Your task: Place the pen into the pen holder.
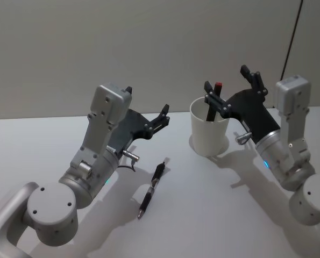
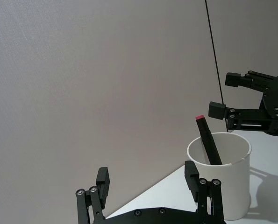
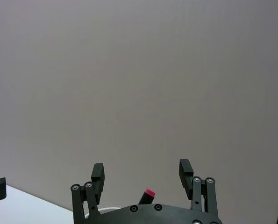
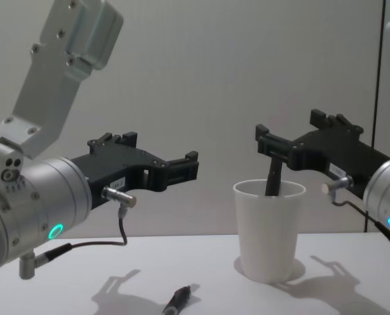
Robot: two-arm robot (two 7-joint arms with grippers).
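Right claw (image 1: 226, 78) is seen spread wide and empty, held just above the rim of the pen holder (image 1: 209, 134), a white paper cup stood upright on the tabletop (image 1: 219, 215). Inside the cup a red-tipped pen (image 2: 209, 142) is leaned against the wall, its red end raised above the rim and gripped by neither finger. Left claw (image 1: 147, 100) is also held wide open and empty above the tabletop to the left of the cup, and a second pen (image 1: 151, 189) is laid flat on the tabletop below it, apart from the cup.
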